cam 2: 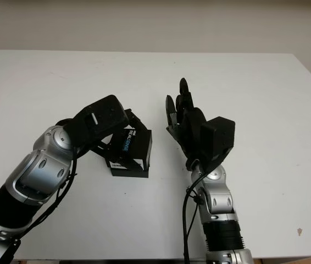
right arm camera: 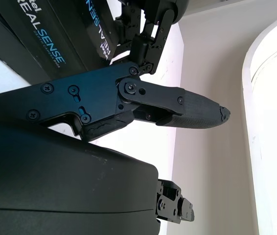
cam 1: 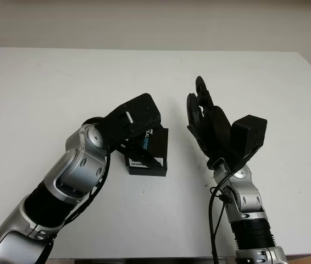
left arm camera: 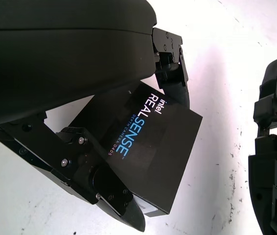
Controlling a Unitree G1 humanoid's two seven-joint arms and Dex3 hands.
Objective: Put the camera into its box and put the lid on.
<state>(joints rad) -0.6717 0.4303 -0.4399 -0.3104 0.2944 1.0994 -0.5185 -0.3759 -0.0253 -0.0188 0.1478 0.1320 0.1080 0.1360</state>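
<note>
Box black, lettered RealSense, held by left hand.

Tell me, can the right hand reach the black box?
Probably yes. The right hand is open beside the black box, with bare table between them, though the left hand already grips it.

Worktop: plain white, a few small dark specks near the right front corner. Wall behind: off-white, unpatterned.

Box: matte black, white "intel REALSENSE" lettering with the last letters in blue; small white label on its lower front edge.

Left robot hand: black shell and fingers, closed around the box. Right robot hand: all black, open, beside the box.

Both forearms: silver-grey casings with black joints and black cabling.
</note>
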